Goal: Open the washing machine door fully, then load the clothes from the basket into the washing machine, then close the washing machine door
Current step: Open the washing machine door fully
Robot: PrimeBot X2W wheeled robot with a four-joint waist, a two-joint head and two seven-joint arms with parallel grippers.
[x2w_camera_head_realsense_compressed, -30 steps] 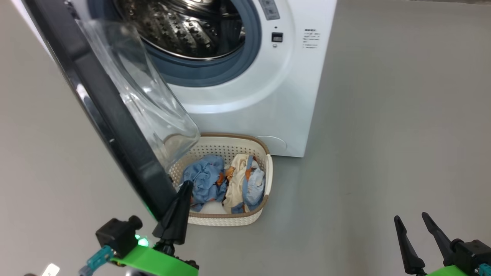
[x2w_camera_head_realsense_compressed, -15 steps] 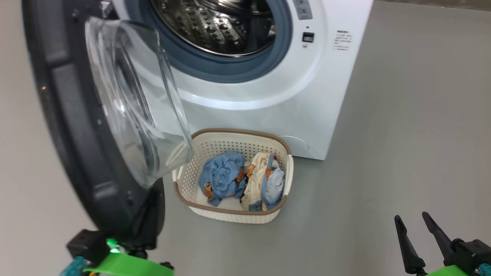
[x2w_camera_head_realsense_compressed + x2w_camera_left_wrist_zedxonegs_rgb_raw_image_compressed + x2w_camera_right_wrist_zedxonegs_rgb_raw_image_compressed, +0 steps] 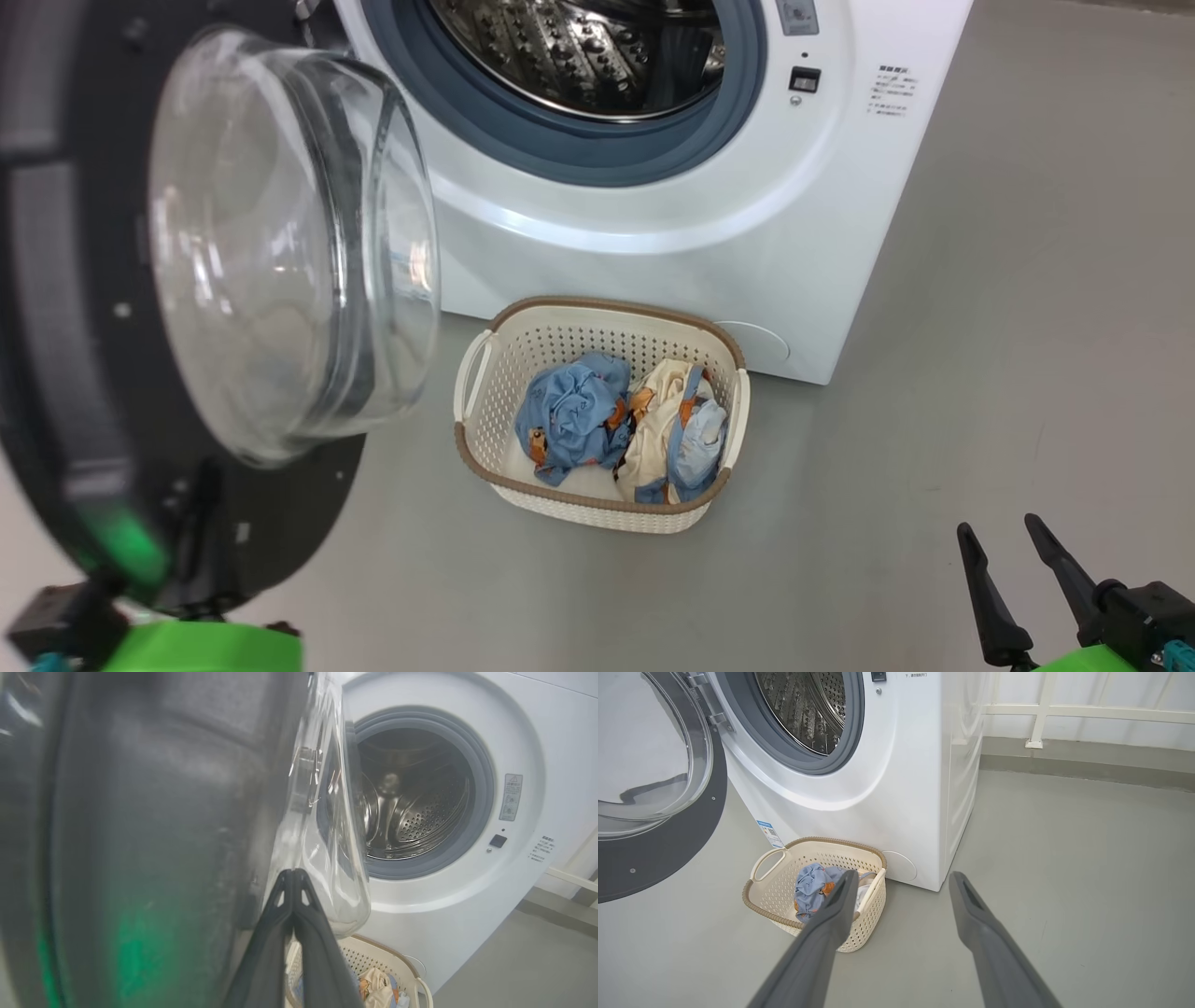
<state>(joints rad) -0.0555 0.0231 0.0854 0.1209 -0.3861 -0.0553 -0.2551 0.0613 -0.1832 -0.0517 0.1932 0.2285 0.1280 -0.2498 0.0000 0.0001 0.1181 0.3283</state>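
Left wrist view: left tool (image 3: 293,873) closed tight, just beside washing machine door (image 3: 140,812); right tool (image 3: 903,875) wide

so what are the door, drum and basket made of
Door: the clear centre looks like glass, see-through with sharp glints; the dark part around it looks like matt plastic, though that is hard to be sure of.
Drum: probably stainless steel, shiny and punched with holes.
Basket: cream moulded plastic, matt, with perforated walls; its brown edge only looks woven.

Clear glass door (image 3: 280,252), perforated plastic basket (image 3: 485,457)
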